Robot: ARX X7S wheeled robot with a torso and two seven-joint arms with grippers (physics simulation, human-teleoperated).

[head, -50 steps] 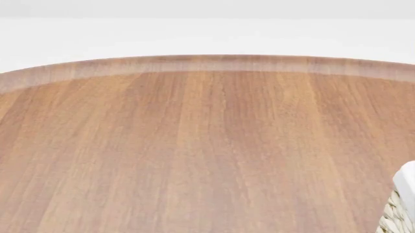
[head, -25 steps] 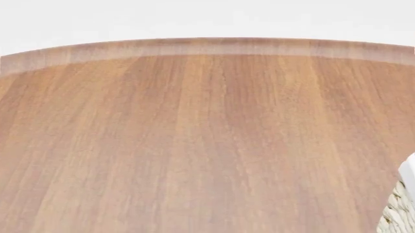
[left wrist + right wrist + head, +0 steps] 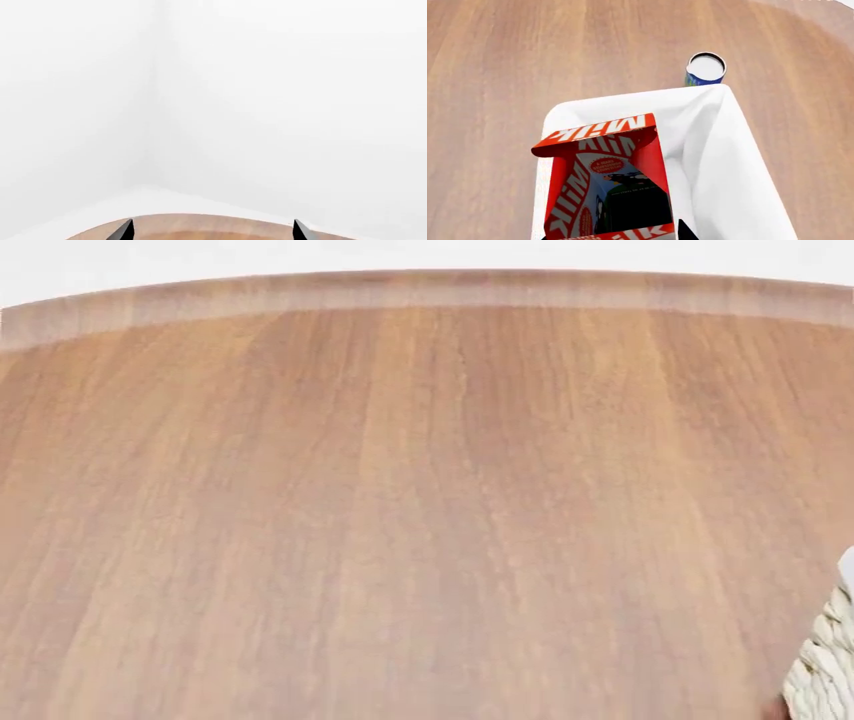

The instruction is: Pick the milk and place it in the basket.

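Observation:
The milk [image 3: 604, 180], a carton with a red top, white "Milk" lettering and a dark cow picture, fills the space between the jaws of my right gripper [image 3: 610, 235]. One black fingertip [image 3: 685, 233] shows beside it; the other is hidden. The carton hangs over the white cloth lining of the basket [image 3: 727, 165]. In the head view only a woven corner of the basket [image 3: 827, 670] shows at the lower right, and neither arm is in sight. My left gripper [image 3: 212, 232] is open and empty, over the table's edge and facing white walls.
A small can [image 3: 705, 69] with a white top and blue side stands on the wooden table [image 3: 494, 75] just past the basket's far corner. The round table's far edge [image 3: 427, 290] runs along the top of the head view.
The head view has shifted: the table's far edge has risen towards the top of the picture, and the basket corner has slid a little further to the right.

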